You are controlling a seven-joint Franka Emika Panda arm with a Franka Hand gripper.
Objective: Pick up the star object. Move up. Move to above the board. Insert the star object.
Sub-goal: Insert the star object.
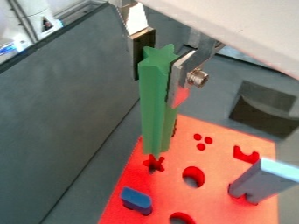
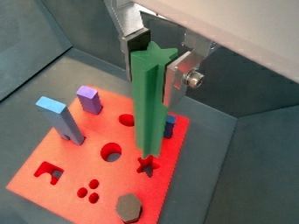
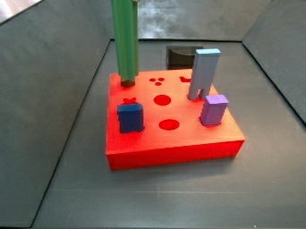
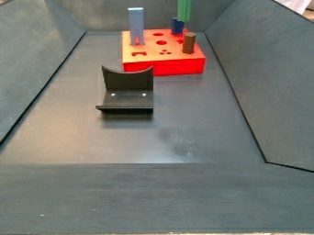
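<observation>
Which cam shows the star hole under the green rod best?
A wrist view: the star hole shows clearly on the board, at the star object's tip, claw shut on it. Another wrist view shows it partly. Side views: hidden or too small.

One pincer (image 2: 158, 59), one board (image 3: 180, 148), four pegs.

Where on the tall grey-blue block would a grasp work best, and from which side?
Grip the grey-blue block near its top, coming straight down: it stands upright in the board with flat faces, well above its neighbours. For now the gripper is above the board's star hole, its fingers shut on the star object.
</observation>
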